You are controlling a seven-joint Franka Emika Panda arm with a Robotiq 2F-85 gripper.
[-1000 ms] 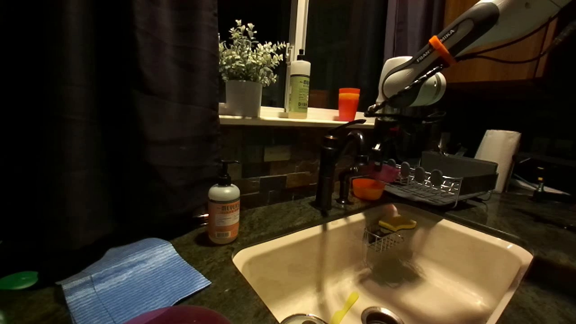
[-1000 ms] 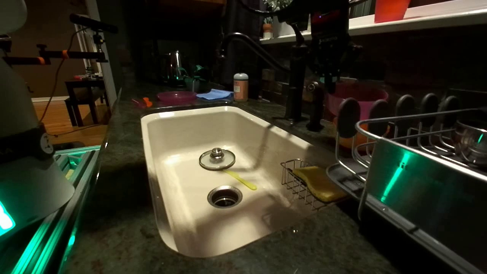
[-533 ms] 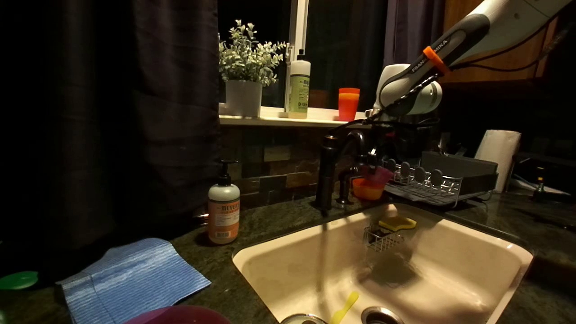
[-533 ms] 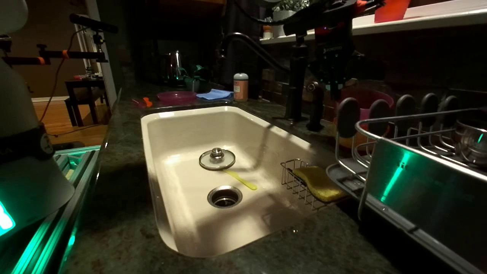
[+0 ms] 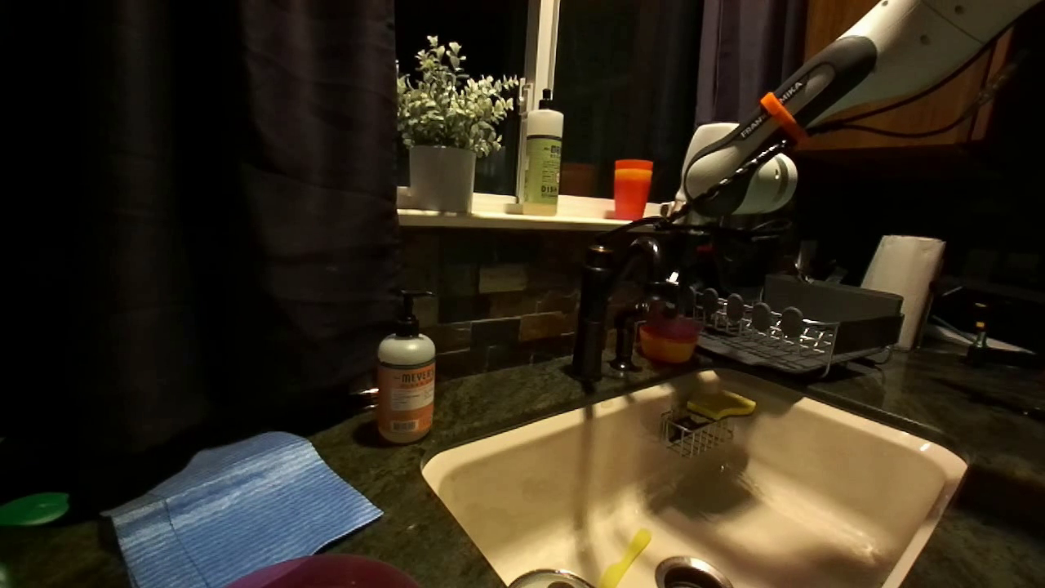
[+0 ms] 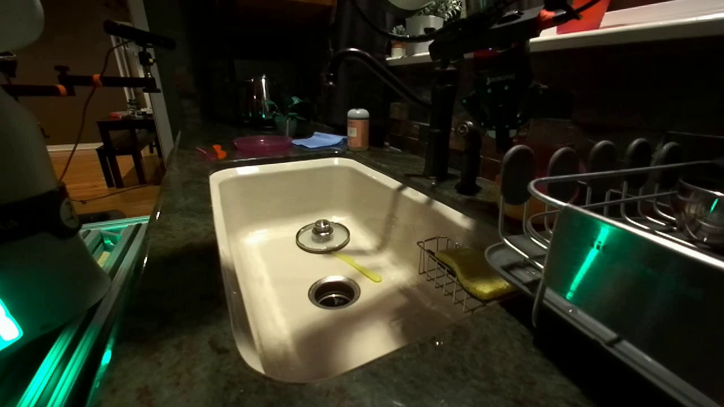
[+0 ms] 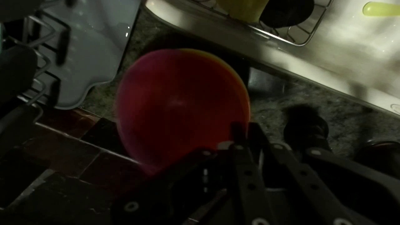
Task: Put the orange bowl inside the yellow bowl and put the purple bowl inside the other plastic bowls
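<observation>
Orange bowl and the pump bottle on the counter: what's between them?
In both exterior views, the dark faucet and a shorter dark fitting stand between the orange bowl and the pump bottle.

Two soap bottles [image 5: 406,384] [image 5: 543,167], one cloth [image 5: 253,506], one sponge [image 6: 475,271], one sink [image 6: 271,198], one small purple bowl [image 7: 178,106]

Wrist view: just right of the fingers [image 7: 239,132], a thin counter strip [image 7: 268,115] gives some passage, then the dark faucet fitting [image 7: 307,131] stands in the way. Left of them, purple bowl [image 7: 168,106] nested in orange bowl [image 7: 244,93] takes up the near ground — dish rack [image 7: 100,56] beyond it, tiled wall [image 7: 62,153] closing off the lower left. Upper right of the fingers, past the counter edge — free room over the sink [image 7: 359,65], bar the wire basket [image 7: 301,44].
</observation>
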